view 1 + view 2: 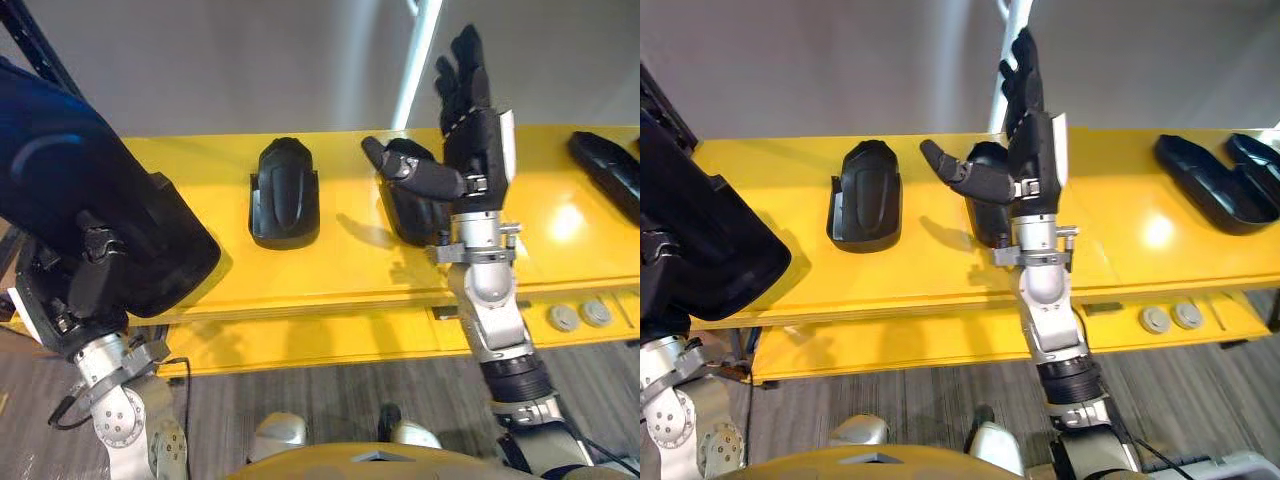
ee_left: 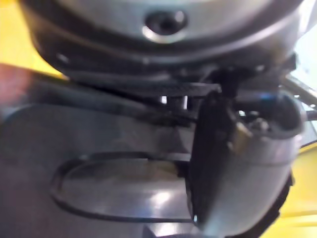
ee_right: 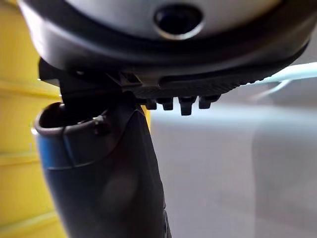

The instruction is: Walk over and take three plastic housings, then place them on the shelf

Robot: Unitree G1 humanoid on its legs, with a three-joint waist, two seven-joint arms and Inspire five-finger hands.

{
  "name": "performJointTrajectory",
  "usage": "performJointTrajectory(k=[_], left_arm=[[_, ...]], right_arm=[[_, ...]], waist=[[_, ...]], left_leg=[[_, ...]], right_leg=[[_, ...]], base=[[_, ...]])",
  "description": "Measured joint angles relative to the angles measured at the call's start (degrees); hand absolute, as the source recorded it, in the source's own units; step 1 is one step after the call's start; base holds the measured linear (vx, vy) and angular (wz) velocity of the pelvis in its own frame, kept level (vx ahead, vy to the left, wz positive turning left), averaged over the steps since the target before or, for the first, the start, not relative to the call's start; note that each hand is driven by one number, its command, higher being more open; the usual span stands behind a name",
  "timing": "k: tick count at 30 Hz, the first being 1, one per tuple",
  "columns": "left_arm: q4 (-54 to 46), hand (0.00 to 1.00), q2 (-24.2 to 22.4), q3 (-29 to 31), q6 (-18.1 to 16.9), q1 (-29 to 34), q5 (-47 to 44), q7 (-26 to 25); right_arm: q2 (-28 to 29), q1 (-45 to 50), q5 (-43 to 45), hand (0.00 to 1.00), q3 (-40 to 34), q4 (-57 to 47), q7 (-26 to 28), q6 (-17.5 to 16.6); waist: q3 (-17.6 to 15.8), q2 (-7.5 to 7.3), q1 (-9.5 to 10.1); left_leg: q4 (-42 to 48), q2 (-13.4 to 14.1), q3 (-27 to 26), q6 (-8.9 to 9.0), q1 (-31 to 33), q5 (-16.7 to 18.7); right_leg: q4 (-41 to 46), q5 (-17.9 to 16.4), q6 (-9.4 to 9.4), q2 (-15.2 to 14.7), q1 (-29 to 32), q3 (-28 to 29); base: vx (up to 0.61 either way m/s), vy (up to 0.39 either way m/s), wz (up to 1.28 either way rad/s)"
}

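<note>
Right hand (image 1: pixel 472 140) hovered open with the parked housing (image 1: pixel 408 212) just behind its thumb, left hand (image 1: pixel 70 295) clamped round the carried housing (image 1: pixel 70 170), so a sloppy swing could've knocked the parked one off the shelf (image 1: pixel 340 275).

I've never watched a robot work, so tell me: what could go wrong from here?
The open right hand hangs close by a black cover on the yellow shelf; a careless move could knock it. The big cover held up in the left hand might slip from its grip.
</note>
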State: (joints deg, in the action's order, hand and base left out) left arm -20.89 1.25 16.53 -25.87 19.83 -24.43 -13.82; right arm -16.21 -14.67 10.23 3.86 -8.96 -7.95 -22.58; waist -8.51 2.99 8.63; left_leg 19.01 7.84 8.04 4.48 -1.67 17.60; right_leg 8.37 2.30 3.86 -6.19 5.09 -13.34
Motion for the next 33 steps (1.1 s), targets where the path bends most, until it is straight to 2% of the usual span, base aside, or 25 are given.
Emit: performJointTrajectory(k=[1,2,4,6,9,12,18,20,24,25,27,28,29,31,32,33], left_arm=[[0.0,0.00,-0.1,-0.2,0.0,-0.3,-0.1,0.8],[-0.3,0.00,-0.1,-1.0,-0.2,-0.5,-0.3,2.1],[-0.8,0.00,-0.2,-3.3,-0.2,-1.5,0.0,2.9],[-1.4,0.00,-0.2,-5.4,-0.1,-2.1,0.4,3.2],[-3.1,0.00,0.1,-6.2,0.0,-2.1,0.5,3.9],[-3.5,0.00,0.2,-6.2,0.3,-1.9,3.0,4.1],[-4.5,0.00,1.5,-6.7,0.4,-1.4,4.5,7.1],[-4.5,0.00,2.0,-8.2,1.1,-1.6,4.5,8.0],[-4.5,0.00,3.3,-14.4,3.0,-1.6,4.6,8.0],[-4.5,0.00,3.3,-15.7,3.4,-1.6,4.7,7.7],[-2.7,0.00,3.4,-17.8,3.7,-3.3,4.6,7.6],[-0.8,0.00,3.4,-18.2,3.8,-4.6,4.7,7.0],[0.8,0.00,3.3,-18.2,3.8,-4.7,4.7,6.0],[3.2,0.00,3.3,-18.2,3.8,-4.7,4.7,5.0],[4.4,0.00,3.3,-18.2,3.8,-4.7,5.5,3.8],[4.9,0.00,3.3,-18.2,3.8,-4.7,6.6,3.1]], right_arm=[[0.0,0.9,0.5,1.00,-1.2,-1.2,0.2,0.0],[0.0,2.5,2.3,1.00,-3.4,-3.4,0.7,0.0],[0.1,5.3,4.9,1.00,-6.1,-5.9,1.7,0.0],[0.3,8.0,7.8,1.00,-6.9,-7.3,3.2,0.0],[2.1,12.3,9.2,1.00,-6.7,-9.6,5.7,0.0],[4.0,14.4,10.0,1.00,-6.3,-9.9,6.5,0.0],[5.8,18.5,11.0,1.00,-3.1,-9.7,6.3,0.9],[6.1,20.1,11.0,1.00,-2.8,-9.7,6.4,1.1],[7.5,23.7,14.6,1.00,-2.6,-9.7,7.9,2.2],[7.4,24.0,15.5,1.00,-2.8,-9.7,8.7,2.2],[7.1,24.0,14.9,1.00,-3.7,-9.2,9.1,2.0],[6.0,22.5,11.8,1.00,-3.9,-6.9,8.3,2.1],[3.9,20.9,8.1,1.00,-3.9,-4.8,7.7,2.2],[1.6,20.4,8.6,1.00,-4.8,-4.8,8.3,2.2],[1.2,19.8,10.8,1.00,-5.5,-4.9,9.0,2.0],[1.3,19.5,11.3,1.00,-6.0,-4.9,8.9,1.7]], waist=[[0.0,0.04,-0.64],[0.1,0.08,-1.04],[0.1,0.06,-1.23],[0.1,0.09,-1.82],[0.6,-0.75,-3.11],[0.8,-1.00,-3.99],[0.8,-0.98,-4.35],[0.7,-0.94,-4.54],[0.7,-0.87,-6.72],[0.4,-0.38,-7.62],[-1.5,0.08,-8.46],[-2.9,-0.42,-8.44],[-4.1,-0.88,-8.07],[-4.2,-0.79,-7.92],[-4.5,-1.30,-8.64],[-4.6,-1.47,-9.24]], left_leg=[[-1.9,1.1,-2.9,0.32,-0.6,-1.2],[-5.6,2.5,-6.9,1.92,-1.9,-3.6],[-9.1,2.9,-8.7,3.32,-3.4,-5.8],[-10.3,2.9,-9.3,3.58,-4.8,-6.0],[-10.3,2.2,-10.6,3.56,-4.9,-6.0],[-10.4,1.4,-11.1,3.30,-5.0,-6.2],[-12.3,-0.3,-13.3,2.42,-6.9,-7.1],[-12.4,-0.9,-13.8,2.00,-6.6,-7.2],[-11.2,-1.1,-12.2,0.75,-4.6,-6.6],[-9.9,-0.5,-11.1,0.34,-3.4,-6.1],[-1.0,-0.3,-10.3,0.28,0.7,-5.8],[6.9,0.0,-10.7,0.79,4.6,-6.6],[10.3,0.2,-11.1,0.33,5.9,-6.5],[9.7,3.2,-11.4,-0.71,7.2,-5.7],[8.5,4.5,-10.7,-1.61,8.1,-6.3],[8.1,5.2,-9.7,-1.39,8.5,-7.2]], right_leg=[[-1.0,0.3,-0.15,0.1,-0.8,-1.2],[-2.4,0.9,-0.73,0.3,-1.8,-2.8],[-3.6,1.0,-0.97,0.4,-2.9,-4.1],[-4.0,1.1,-0.92,0.3,-4.0,-4.3],[-5.9,2.2,-0.27,0.0,-4.5,-3.6],[-7.8,3.4,0.15,-0.5,-5.2,-3.2],[-7.4,4.3,0.50,-1.6,-4.6,-0.9],[-6.4,4.2,0.52,-1.9,-3.6,-0.2],[-6.4,3.3,0.47,-2.6,-3.7,-1.8],[-6.1,2.8,0.53,-2.5,-3.7,-2.7],[-4.2,1.0,0.44,-3.1,-4.1,-3.5],[-2.5,0.1,-0.13,-4.3,-4.4,-4.0],[-1.3,-0.2,-0.35,-5.7,-4.5,-4.2],[0.2,-0.6,-0.27,-7.3,-3.6,-4.7],[1.3,-1.3,0.71,-9.7,-3.2,-4.6],[2.2,-1.7,1.37,-10.9,-3.0,-4.7]], base=[[0.20,-0.257,0.94],[0.15,-0.183,0.55],[0.09,-0.073,0.32],[0.05,0.015,0.05],[0.00,0.064,-0.11],[-0.02,0.050,-0.07],[-0.05,0.040,-0.18],[-0.06,0.021,-0.10],[-0.04,0.009,0.23],[-0.02,-0.042,0.58],[-0.04,0.007,0.63],[-0.09,0.042,0.37],[-0.09,0.004,0.19],[-0.05,0.064,0.12],[-0.02,0.136,0.32],[-0.02,0.220,0.39]])
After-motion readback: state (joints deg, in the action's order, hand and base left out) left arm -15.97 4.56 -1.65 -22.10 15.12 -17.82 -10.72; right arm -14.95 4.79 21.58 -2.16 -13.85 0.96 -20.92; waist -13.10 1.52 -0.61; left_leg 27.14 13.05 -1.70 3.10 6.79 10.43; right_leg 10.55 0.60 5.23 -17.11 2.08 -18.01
